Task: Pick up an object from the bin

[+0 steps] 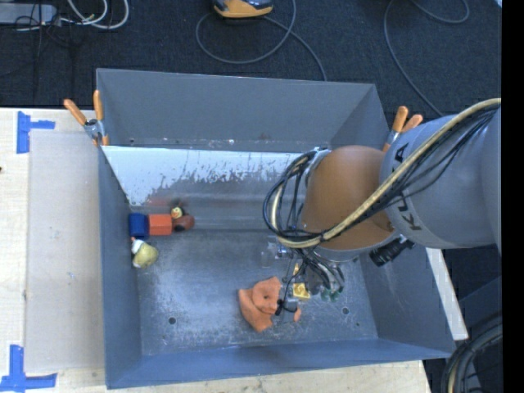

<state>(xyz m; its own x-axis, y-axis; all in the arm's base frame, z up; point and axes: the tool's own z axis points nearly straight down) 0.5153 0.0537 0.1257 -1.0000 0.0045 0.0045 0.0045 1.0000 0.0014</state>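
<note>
Two clusters of small things lie in the grey metal bin (237, 109), one by its left wall and one near the middle of its near side. The bin's floor is scuffed and speckled pale, most of all along the foot of the far wall.

By the left wall, a blue block (138, 224) stands in line with an orange-red block (160, 226), the two touching. A small brown and yellow piece (181, 218) sits against the right end of the orange-red block. Just nearer than the blue block, and slightly apart from it, lies a pale yellow rounded thing (145, 255).

Well to the right of these, close to the near wall, lies a soft-looking orange lump (258, 303) of uneven shape, flat on the floor.

The arm (450, 187) comes in over the right rim, with its rounded orange cover (348, 199) and a loop of black and yellow cables (282, 207) hanging over the right half of the floor. Below the cover the gripper (288, 303) is down at floor level, right at the lump's right edge and seemingly touching it. Whether it is set wide or narrow I cannot tell, as its tip is dark and partly mixed with small wires and fittings. I also cannot tell whether any of the lump is gripped.
</note>
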